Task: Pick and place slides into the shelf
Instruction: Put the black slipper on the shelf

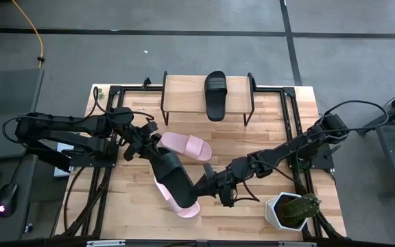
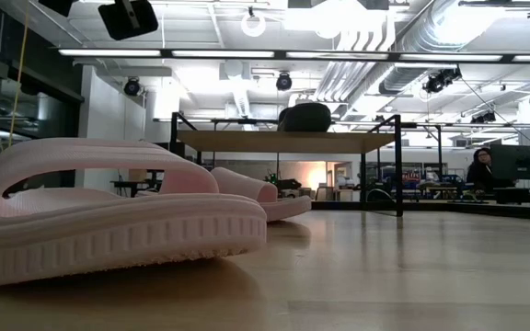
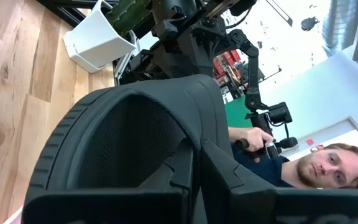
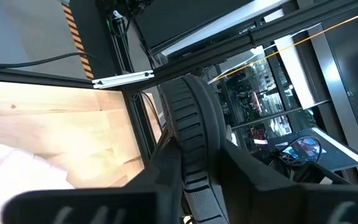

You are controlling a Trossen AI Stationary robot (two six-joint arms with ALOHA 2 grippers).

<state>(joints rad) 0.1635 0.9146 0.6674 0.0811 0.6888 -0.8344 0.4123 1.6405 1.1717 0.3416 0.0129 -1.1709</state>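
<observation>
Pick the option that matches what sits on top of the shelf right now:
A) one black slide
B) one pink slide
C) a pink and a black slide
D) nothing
A: in the high view a single black slide lies on the shelf top, while both pink slides remain on the table and the second black slide is between the two grippers.

Lighting: bright, even, from ceiling strip lights (image 2: 293, 57) overhead. Glare: window area beyond the black slide (image 3: 148, 149) blown out white. Shadows: soft, short beneath the pink slide (image 2: 109, 216). Focus: that near slide slightly soft; wrist views mildly blurred close up.
</observation>
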